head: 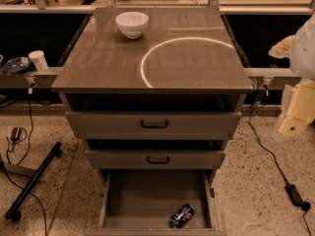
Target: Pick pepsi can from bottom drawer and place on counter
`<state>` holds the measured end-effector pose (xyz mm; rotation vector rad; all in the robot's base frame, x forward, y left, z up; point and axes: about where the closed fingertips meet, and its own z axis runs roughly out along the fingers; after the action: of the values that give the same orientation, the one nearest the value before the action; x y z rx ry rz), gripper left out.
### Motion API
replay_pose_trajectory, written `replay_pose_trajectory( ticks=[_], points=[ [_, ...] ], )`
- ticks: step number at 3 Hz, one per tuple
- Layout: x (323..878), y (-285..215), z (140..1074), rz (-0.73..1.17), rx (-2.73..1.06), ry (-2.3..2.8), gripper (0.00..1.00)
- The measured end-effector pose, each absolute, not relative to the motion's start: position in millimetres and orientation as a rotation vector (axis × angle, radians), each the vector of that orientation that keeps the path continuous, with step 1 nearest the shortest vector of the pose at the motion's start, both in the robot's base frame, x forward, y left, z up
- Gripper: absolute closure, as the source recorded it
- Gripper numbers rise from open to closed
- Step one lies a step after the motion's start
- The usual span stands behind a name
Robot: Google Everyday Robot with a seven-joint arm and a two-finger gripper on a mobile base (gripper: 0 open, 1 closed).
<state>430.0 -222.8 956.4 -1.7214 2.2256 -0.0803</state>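
Pepsi can [182, 215]: blue, lying on its side. We list it first, then work outward from the gripper, placing everything against the counter.

1. Gripper [294, 116]: cream-coloured, at the right edge of our view. It is right of the counter, higher than its top and well apart from it. We cannot tell whether it is open or closed. The can is not in it.
2. Arm [304, 53]: a white shell above the gripper, right of the counter.
3. Cable [268, 151]: black, trailing over the speckled floor right of the counter.
4. Counter [98, 63]: a glossy grey-brown top bearing a bright curved reflection [143, 65].
5. Bowl [132, 23]: white and upright, on the counter's rear left part.
6. Upper drawers: two under the counter's front edge, each with a black handle [154, 124].
7. Bottom drawer [142, 195]: lowest under the counter, pulled out toward us, its floor exposed.
8. Can, located: on the drawer floor in the front right corner, below the counter's front edge.
9. Cup [38, 60]: white, on a ledge left of the counter.
10. Black bar [32, 181]: lying slantwise on the floor, lower left of the counter.
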Motion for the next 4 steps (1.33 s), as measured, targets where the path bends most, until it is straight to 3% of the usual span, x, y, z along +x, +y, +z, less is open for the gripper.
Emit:
replay_pose_trajectory(
  ticks=[4],
  points=[
    [407.6,-233.2,861.2,-0.129,-1.658,2.212,0.00]
  ],
)
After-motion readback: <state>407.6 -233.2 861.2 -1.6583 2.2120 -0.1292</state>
